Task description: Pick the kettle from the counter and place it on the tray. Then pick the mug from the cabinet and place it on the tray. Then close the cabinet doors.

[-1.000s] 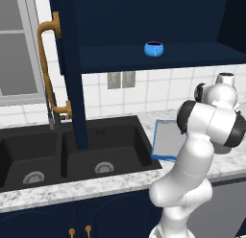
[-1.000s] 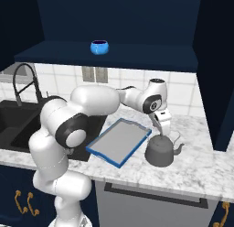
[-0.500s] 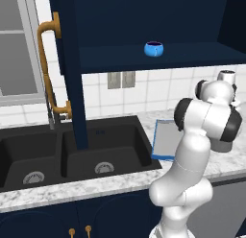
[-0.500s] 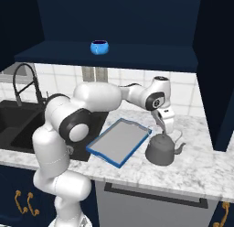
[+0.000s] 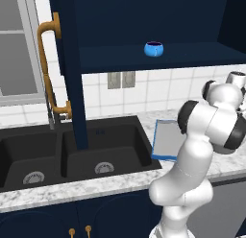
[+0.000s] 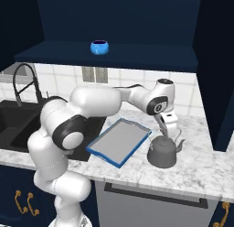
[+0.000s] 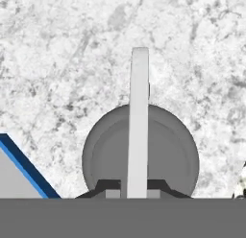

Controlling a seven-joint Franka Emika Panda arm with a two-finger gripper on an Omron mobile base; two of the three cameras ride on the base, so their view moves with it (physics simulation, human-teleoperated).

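- The cabinet [image 6: 114, 24] stands open, and the mug [image 6: 99, 47] sits on its navy shelf.
- The speckled worktop [image 6: 201, 164] carries the tray [image 6: 119, 141] and the kettle [image 6: 162, 151], just beside each other, near the black sink [image 5: 72, 150].
- The hand [image 6: 170, 128] is directly above the kettle, its fingers either side of the handle [image 7: 139, 122]; whether they grip it, I cannot tell.

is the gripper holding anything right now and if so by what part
Cannot be told. The gripper straddles the kettle's arched handle, one finger on each side, but closure isn't visible.
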